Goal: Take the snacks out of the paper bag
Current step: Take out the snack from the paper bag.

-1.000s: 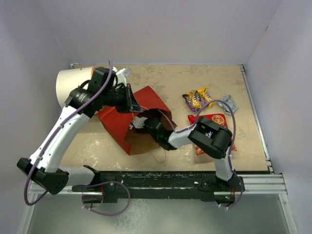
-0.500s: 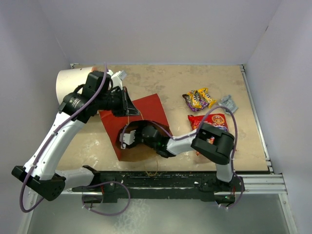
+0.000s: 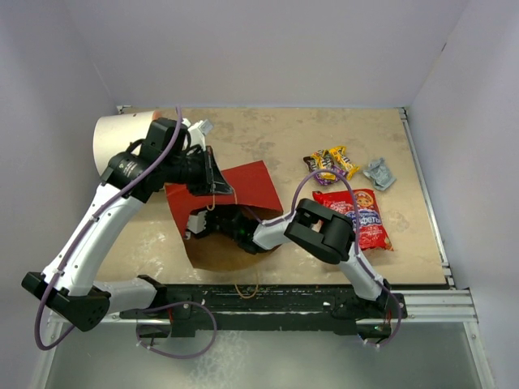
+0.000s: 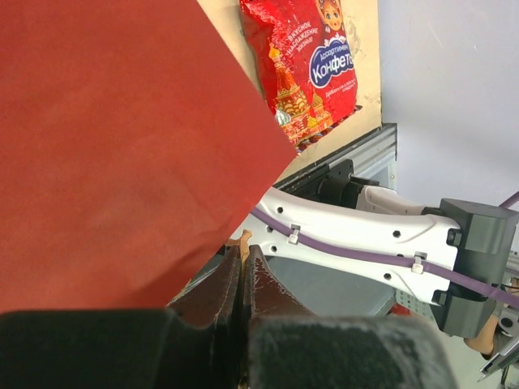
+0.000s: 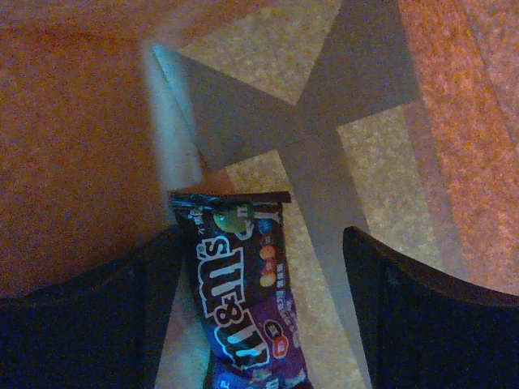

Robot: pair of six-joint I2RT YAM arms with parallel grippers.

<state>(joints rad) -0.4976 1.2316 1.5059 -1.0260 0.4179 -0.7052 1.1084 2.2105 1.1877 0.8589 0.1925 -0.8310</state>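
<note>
Table (image 3: 324, 130): tan, speckled top, holds everything listed below. Bag (image 3: 247, 180): red outside, brown inside, lies on its side left of the table's centre with its open mouth towards the near edge. Cylinder (image 3: 117, 142): white, lies at the far left corner just behind the bag. Left gripper (image 3: 214, 185): clenched on the bag's tan cord handle, its dark fingers (image 4: 268, 288) pressed together in the wrist view. Right gripper (image 3: 199, 227): reaches deep into the bag through the mouth, with the jaws spread apart and grasping nothing. Red packet (image 3: 355, 217): large and flat with a blue oval logo, lies on the table right of the bag and well clear of it. Candy packets (image 3: 331, 164): a small purple-brown and yellow cluster on the table just beyond the red packet. Wrapper (image 3: 379, 173): small, silvery and crumpled, lies just right of the candy packets. Purple packet (image 5: 243, 284): the one snack seen inside the bag — it lies on the brown floor between the right gripper's fingers, close to the left-hand one; actual contact cannot be told.
</note>
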